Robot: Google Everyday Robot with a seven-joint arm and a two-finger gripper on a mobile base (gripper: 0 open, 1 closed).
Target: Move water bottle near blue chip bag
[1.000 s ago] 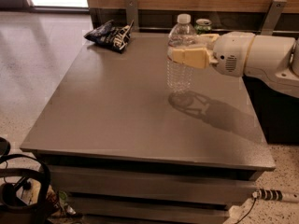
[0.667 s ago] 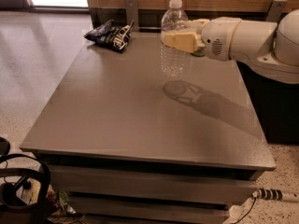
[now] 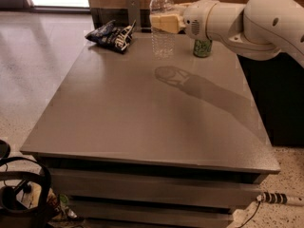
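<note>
The water bottle (image 3: 162, 37) is clear ribbed plastic with a white cap, held upright above the far part of the grey table (image 3: 142, 108). My gripper (image 3: 164, 23) reaches in from the right and is shut on the bottle's middle. The blue chip bag (image 3: 110, 35) lies at the table's far left corner, dark blue with white lettering, a short way left of the bottle. The bottle's shadow falls on the table below it.
A green drink can (image 3: 203, 47) stands at the far right of the table, behind my arm. A wooden wall panel and grey metal brackets run behind the table. Cables and a black bag (image 3: 23, 198) lie on the floor at lower left.
My gripper has carried the bottle up and left, toward the far edge of the table and closer to the blue chip bag.
</note>
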